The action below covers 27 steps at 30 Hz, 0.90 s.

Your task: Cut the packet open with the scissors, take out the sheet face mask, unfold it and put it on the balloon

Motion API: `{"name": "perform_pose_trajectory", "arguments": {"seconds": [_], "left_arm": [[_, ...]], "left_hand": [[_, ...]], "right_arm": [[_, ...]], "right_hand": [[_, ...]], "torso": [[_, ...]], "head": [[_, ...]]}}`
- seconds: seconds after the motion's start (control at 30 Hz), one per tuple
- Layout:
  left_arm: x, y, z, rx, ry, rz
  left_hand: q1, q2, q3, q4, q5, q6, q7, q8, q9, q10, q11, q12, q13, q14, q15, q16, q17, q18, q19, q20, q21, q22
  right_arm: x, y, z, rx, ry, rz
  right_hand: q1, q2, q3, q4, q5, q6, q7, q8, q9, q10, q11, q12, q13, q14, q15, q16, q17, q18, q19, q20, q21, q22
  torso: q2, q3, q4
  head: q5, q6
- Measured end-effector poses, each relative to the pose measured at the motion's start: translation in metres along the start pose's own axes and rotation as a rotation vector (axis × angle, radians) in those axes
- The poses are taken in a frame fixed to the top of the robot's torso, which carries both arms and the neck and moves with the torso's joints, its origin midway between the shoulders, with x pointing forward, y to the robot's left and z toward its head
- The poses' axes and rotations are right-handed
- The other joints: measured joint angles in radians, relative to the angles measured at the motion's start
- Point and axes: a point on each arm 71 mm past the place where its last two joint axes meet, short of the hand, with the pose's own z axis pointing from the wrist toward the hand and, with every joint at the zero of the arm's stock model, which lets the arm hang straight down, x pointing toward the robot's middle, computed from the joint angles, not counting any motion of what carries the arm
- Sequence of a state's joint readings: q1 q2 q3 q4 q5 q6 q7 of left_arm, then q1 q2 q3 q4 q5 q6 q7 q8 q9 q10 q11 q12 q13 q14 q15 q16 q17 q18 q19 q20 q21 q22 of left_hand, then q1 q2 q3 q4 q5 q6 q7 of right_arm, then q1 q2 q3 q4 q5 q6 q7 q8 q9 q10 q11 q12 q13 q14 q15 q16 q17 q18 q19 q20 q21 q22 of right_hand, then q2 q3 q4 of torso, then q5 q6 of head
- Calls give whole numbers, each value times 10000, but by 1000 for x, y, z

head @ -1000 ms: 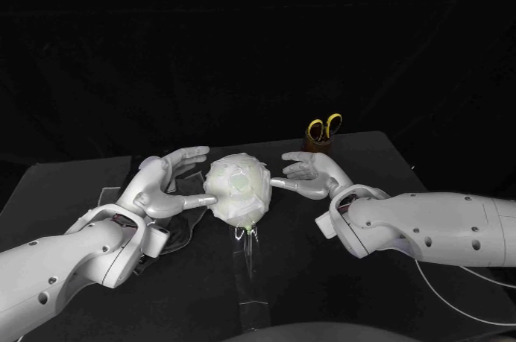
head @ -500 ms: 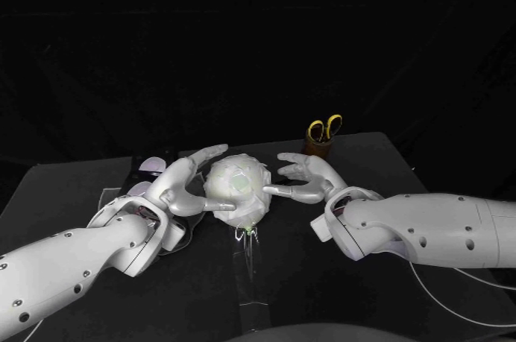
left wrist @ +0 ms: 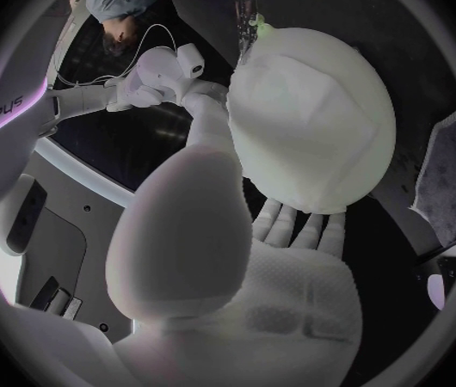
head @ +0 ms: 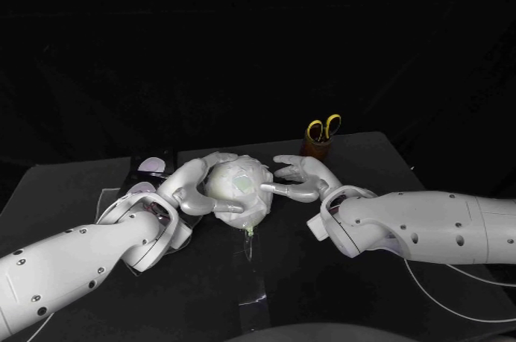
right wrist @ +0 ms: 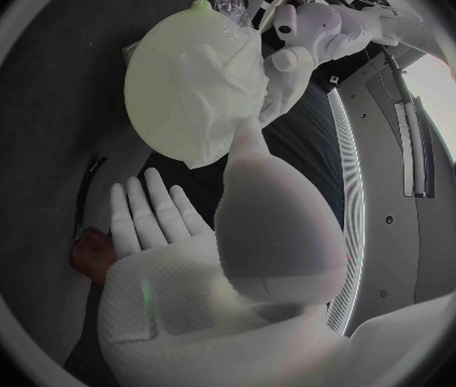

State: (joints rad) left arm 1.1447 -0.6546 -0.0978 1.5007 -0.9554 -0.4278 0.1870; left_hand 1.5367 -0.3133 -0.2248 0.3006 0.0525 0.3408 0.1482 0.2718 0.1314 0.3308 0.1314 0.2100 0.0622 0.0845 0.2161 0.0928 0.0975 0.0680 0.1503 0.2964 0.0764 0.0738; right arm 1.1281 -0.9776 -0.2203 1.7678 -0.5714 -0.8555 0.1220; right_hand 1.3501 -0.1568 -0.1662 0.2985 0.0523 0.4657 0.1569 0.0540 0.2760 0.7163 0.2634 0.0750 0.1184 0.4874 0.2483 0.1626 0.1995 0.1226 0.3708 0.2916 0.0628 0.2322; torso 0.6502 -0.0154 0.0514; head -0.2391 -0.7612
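A pale balloon [head: 238,189] stands on a clear stand [head: 252,282] at mid-table, with the white sheet mask [left wrist: 314,120] draped over it in wrinkles. My left hand [head: 194,187] cups the balloon's left side with its fingers spread, the thumb [left wrist: 201,138] pressing on the mask. On the other side my right hand [head: 297,179] has its fingers apart and its thumb [right wrist: 252,159] touching the balloon [right wrist: 196,86]. Yellow-handled scissors [head: 323,126] stand in a brown holder [head: 316,146] behind the right hand.
Behind my left arm the cut packet [head: 153,164] lies on the black table [head: 65,185]. The table's far edge runs just behind the scissors holder. My right forearm [head: 430,230] crosses the table's right side.
My left hand has moved right and come in round the balloon's left side. The right hand has shifted slightly left, its thumb staying against the balloon.
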Motion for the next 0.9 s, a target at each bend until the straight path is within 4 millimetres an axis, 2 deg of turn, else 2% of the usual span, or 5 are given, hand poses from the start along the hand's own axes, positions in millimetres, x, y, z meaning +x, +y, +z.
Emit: {"name": "perform_pose_trajectory", "arguments": {"seconds": [0.13,0.37,0.47,0.77,0.9], "left_arm": [[1,0,1,-77,52,63],[0,2,4,-214,83,321],[-1,4,5,-271,73,472],[-4,8,6,-468,56,913],[-5,9,5,-560,86,1073]], "left_hand": [[0,0,0,0,0,178,1,92,43,54,83,1,-19,30,-41,0,0,0,0,0,0,0],[0,0,0,0,0,709,38,418,191,214,320,2,-51,61,-331,0,-1,-1,0,0,0,1],[0,0,1,0,0,851,69,493,256,235,370,15,-67,96,-382,0,23,0,0,0,0,1],[73,68,1,0,0,915,73,539,285,271,405,-104,-103,105,-391,0,22,0,0,1,0,2],[157,66,1,0,0,915,72,539,279,265,410,-157,-121,105,-391,0,9,0,1,1,0,2]], "right_arm": [[1,-2,2,143,107,-24],[3,-4,6,346,285,-99],[3,-6,8,425,349,-143],[0,-10,9,682,463,-306],[-5,-14,9,845,400,-424]], "right_hand": [[411,461,365,-65,0,442,35,116,187,296,-30,130,-61,708,-43,197,123,-1,8,0,0,17],[951,745,475,-150,-3,869,95,230,374,484,-44,236,-187,1390,-111,406,218,-1,374,2,1,112],[1131,822,494,-169,-4,953,111,270,409,520,-80,236,-243,1541,-121,448,218,-2,446,13,1,129],[1598,1138,593,-268,-4,1279,147,385,529,687,-94,323,-382,1846,-179,544,187,-4,751,32,42,181],[2020,1355,743,-509,-2,1598,217,540,677,771,-115,363,-442,1936,-200,592,138,-4,1002,-5,120,232]], "torso": [[-1,-1,0],[-8,5,1],[-9,5,0],[-4,8,-7],[-4,8,0]], "head": [[-5,-19],[-15,-38],[-21,-47],[-58,-83],[-74,-118]]}}
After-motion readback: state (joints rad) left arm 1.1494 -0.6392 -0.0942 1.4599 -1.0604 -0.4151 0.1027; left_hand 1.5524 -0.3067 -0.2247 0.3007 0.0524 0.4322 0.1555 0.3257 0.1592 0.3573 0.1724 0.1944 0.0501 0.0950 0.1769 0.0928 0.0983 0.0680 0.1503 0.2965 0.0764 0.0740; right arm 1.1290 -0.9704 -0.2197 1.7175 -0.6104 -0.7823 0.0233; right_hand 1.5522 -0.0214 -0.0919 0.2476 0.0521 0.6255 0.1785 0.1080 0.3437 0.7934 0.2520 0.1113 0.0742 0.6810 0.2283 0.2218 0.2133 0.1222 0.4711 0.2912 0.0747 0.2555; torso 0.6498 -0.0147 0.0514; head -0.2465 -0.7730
